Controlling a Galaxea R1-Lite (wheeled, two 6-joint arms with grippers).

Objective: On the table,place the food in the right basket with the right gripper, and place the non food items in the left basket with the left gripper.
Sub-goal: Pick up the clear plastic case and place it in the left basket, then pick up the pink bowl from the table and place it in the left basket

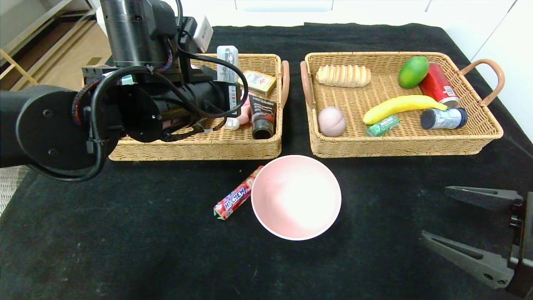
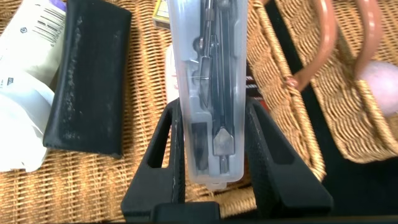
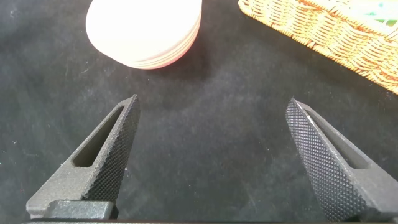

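My left gripper (image 2: 211,118) is shut on the clear cutlery box (image 2: 211,87) and holds it over the left basket (image 1: 200,151). In the head view the box (image 1: 227,61) sticks up behind my left arm, which hides the gripper. The black glasses case (image 2: 87,87) lies in that basket. The pink bowl (image 1: 295,196) and the red candy pack (image 1: 237,195) sit side by side on the black cloth (image 1: 125,233). The peach (image 1: 331,121) and the bread loaf (image 1: 343,76) lie in the right basket (image 1: 399,146). My right gripper (image 1: 434,212) is open and empty at the front right, and the bowl (image 3: 144,28) shows beyond it.
The right basket also holds a banana (image 1: 399,106), a green mango (image 1: 413,71), a red can (image 1: 438,87), a dark bottle (image 1: 443,118) and a green pack (image 1: 382,126). The left basket holds a brown tube (image 1: 263,116) and a yellow box (image 1: 259,82).
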